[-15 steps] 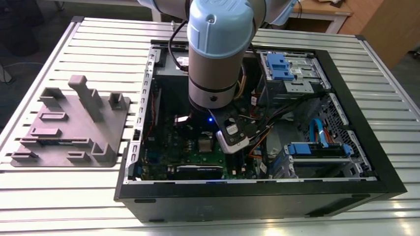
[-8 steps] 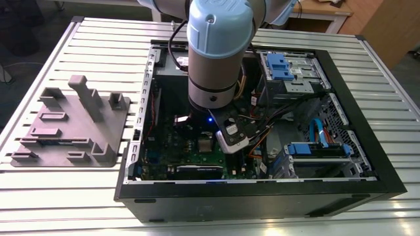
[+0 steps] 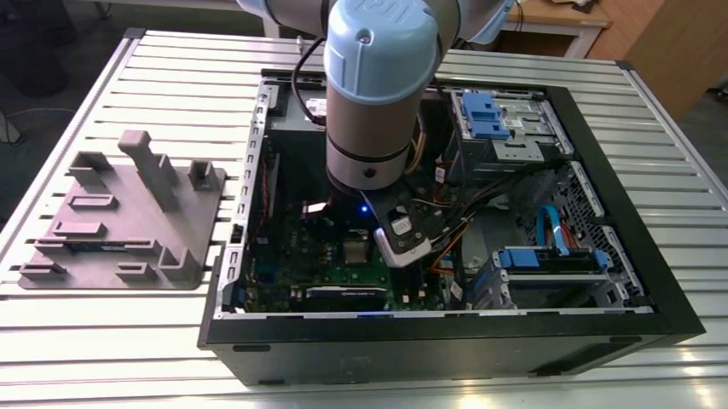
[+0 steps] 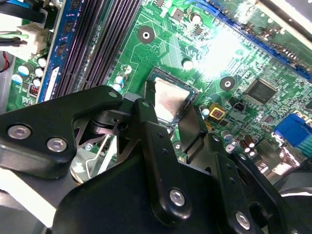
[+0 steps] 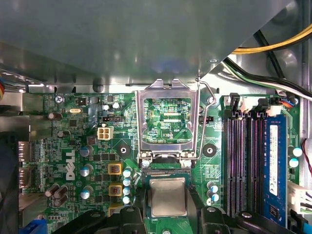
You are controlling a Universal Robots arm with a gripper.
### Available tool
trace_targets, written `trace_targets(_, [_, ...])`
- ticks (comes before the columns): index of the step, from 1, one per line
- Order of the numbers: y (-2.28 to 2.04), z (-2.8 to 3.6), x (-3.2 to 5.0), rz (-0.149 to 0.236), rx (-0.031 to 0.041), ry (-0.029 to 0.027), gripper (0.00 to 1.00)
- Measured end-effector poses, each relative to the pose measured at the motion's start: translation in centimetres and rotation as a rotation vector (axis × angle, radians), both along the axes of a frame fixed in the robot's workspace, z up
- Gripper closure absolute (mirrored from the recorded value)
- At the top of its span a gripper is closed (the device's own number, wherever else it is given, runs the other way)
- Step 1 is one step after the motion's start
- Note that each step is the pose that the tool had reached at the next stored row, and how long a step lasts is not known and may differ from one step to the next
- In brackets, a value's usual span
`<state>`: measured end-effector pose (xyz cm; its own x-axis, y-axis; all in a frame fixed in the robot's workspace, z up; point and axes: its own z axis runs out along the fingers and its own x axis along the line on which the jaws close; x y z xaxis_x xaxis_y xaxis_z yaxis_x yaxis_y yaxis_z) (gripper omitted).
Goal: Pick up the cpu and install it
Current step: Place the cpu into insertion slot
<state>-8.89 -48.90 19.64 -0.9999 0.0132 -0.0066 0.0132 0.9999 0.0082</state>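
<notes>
**Gripper closed on the cpu at the motherboard socket**

The arm (image 3: 370, 102) reaches down into an open black computer case (image 3: 455, 345) that lies on its side on a slatted metal worktop (image 3: 114, 341). At the exterior view's left, well apart from the case, a grey plastic tray (image 3: 125, 221) sits on the same worktop.

In both wrist views the gripper (image 4: 169, 105) is low over the green motherboard (image 5: 73, 146). Its 2 black fingers (image 4: 158, 141) stand on 2 opposite edges of the cpu (image 5: 167, 195) and are pressed in against it, with the chip between them. The cpu is a small square with a silvery-beige metal top. It lies flat and level inside the dark outline of the socket, its edges square to the socket's sides. Whether it is fully seated cannot be told.

The silver socket frame (image 5: 167, 85) is swung open just beside the socket, so the green board shows through its window. Its thin wire lever (image 5: 210, 105) runs along one side of the frame. A bank of long black memory slots (image 5: 241, 161) runs parallel to the socket, near it but not touching.

In the exterior view the cpu appears as a small pale square on the board directly below the arm's wrist.
</notes>
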Motion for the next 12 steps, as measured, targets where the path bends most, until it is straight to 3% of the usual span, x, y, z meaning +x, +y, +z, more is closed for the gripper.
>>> trace_targets(12, [0.00,-0.34,0.12,0.000,0.0002,-0.0001,0.54])
